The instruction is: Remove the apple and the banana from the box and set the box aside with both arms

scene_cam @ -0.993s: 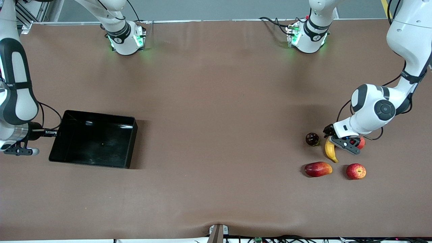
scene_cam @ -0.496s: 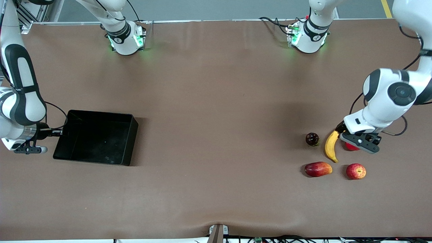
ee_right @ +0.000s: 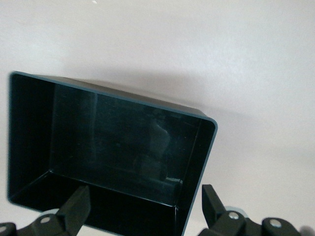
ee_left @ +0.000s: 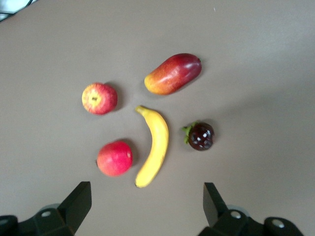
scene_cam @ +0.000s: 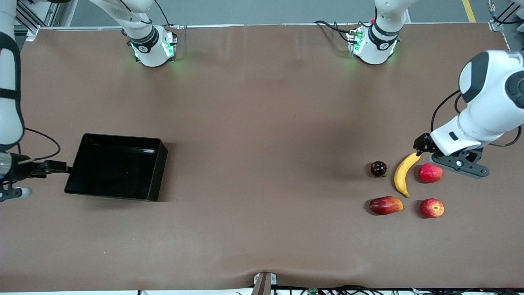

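Observation:
The yellow banana (scene_cam: pixel 403 175) lies among the fruits at the left arm's end of the table. The streaked red apple (scene_cam: pixel 431 207) sits nearer the front camera. Both show in the left wrist view: the banana (ee_left: pixel 154 146) and the apple (ee_left: pixel 99 98). My left gripper (scene_cam: pixel 422 144) is open and empty, up over the banana's farther tip (ee_left: pixel 146 196). The black box (scene_cam: pixel 116 167) stands empty at the right arm's end. My right gripper (scene_cam: pixel 52 167) is open beside the box's end wall (ee_right: pixel 113 142), holding nothing (ee_right: pixel 145 199).
A plain pinkish-red fruit (scene_cam: pixel 430 173) lies beside the banana. A red-and-yellow mango (scene_cam: pixel 385 205) lies nearer the front camera. A dark round fruit (scene_cam: pixel 378 168) sits on the banana's side toward the table's middle. Brown table (scene_cam: pixel 262 143) runs between box and fruits.
My left gripper has risen off the fruits and drawn back toward the left arm's end. The box slid slightly toward the table's middle, then my right gripper pulled back from it.

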